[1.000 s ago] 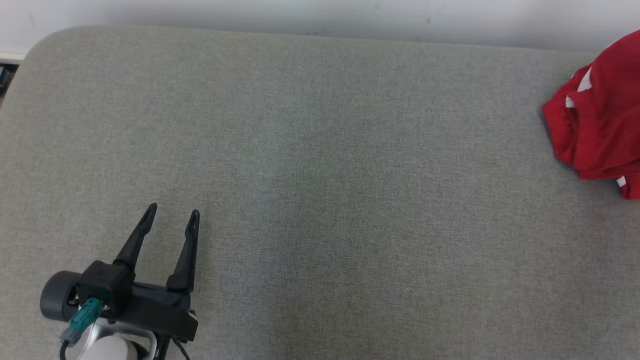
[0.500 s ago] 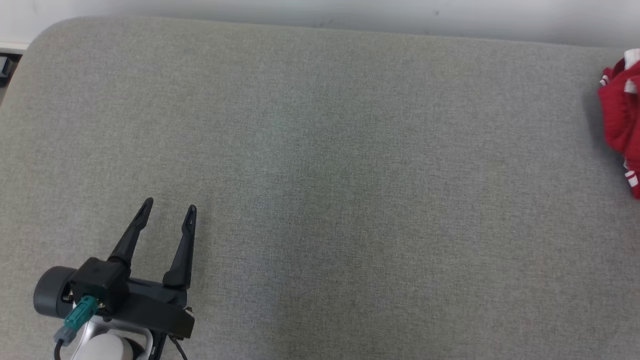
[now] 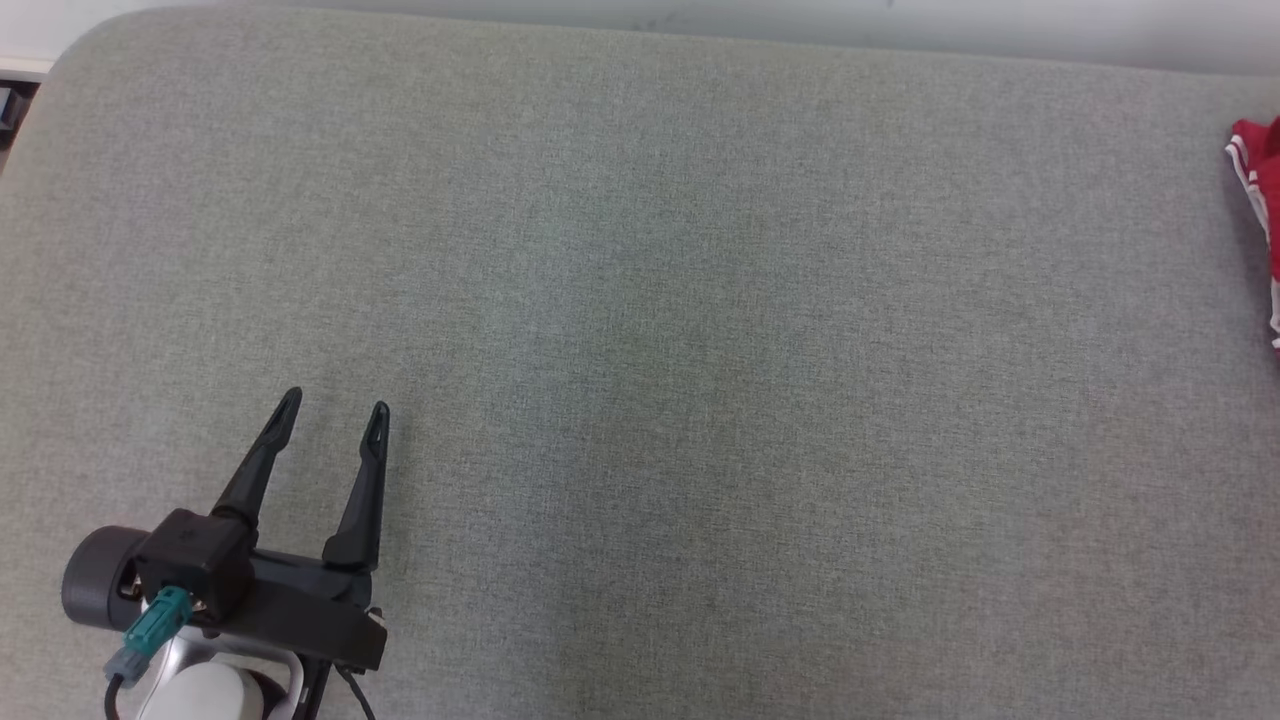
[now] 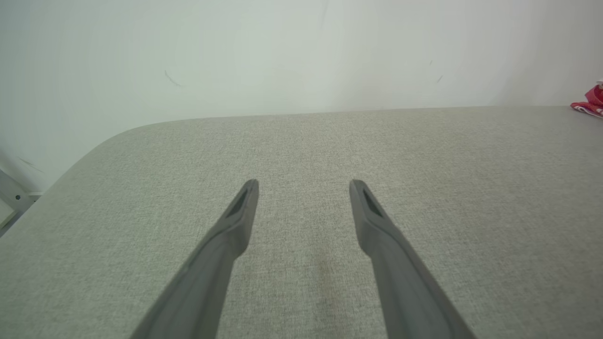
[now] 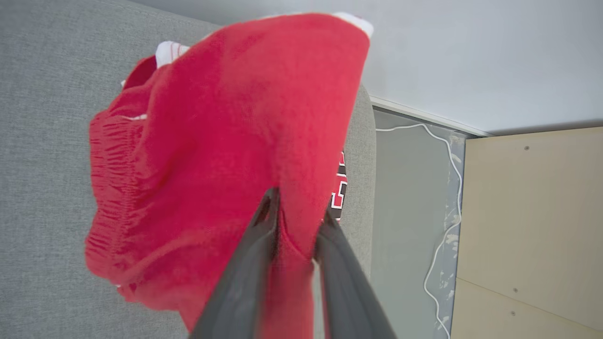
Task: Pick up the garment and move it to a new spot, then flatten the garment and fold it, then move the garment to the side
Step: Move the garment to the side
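Garment (image 3: 1262, 200), at head view's right edge, sits between right gripper (image 5: 300, 205) fingers, grip unconfirmed; left gripper (image 3: 335, 400) spread, well apart.

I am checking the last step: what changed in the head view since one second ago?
The red garment has moved right, to the end of the grey cushion; its cloth lies between the fingers of the right gripper, grip unclear. The head camera shifted too. The left gripper stayed open and empty.
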